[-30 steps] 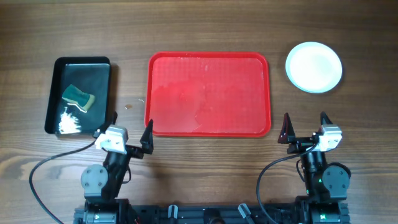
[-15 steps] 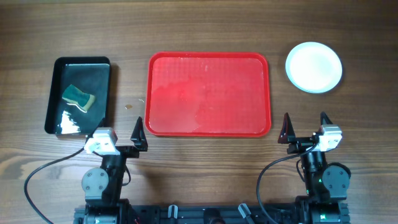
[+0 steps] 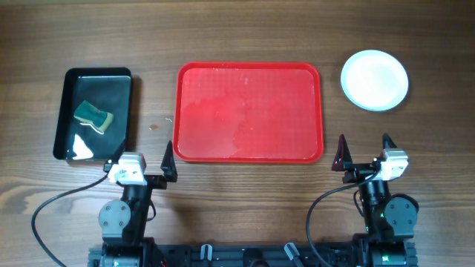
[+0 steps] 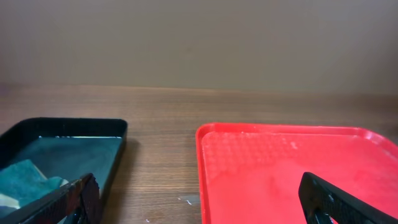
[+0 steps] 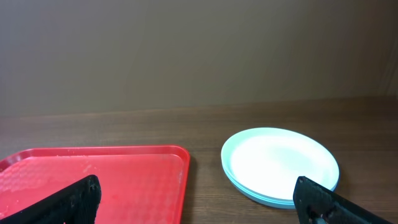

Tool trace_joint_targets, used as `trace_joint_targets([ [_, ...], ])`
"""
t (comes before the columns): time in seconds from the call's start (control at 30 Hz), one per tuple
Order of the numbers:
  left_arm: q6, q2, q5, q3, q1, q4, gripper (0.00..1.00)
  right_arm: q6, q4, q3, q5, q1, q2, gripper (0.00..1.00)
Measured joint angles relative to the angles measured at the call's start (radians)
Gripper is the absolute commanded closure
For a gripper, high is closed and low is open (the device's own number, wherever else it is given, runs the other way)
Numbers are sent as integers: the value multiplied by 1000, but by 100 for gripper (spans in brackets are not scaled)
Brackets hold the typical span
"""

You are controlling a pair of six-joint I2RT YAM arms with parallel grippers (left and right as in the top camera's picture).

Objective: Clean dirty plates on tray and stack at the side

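Right of the red tray [image 3: 249, 111], aqua-rimmed plates [image 3: 375, 80] lie stacked together.

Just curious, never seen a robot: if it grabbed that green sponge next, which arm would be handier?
Probably left. The left gripper, open, sits right by the black tray holding the sponge; the right gripper is beyond the red tray, near the stacked plates.

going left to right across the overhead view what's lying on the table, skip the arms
black tray with a green sponge in it → red tray → stacked plates
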Motion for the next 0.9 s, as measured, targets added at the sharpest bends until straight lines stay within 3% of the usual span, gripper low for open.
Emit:
trace_joint_targets([
  [0.4,80,0,-10,0,0,-1,0,0,0,0,0,0,0,0],
  [0.9,69,0,-11,0,0,-1,0,0,0,0,0,0,0,0],
])
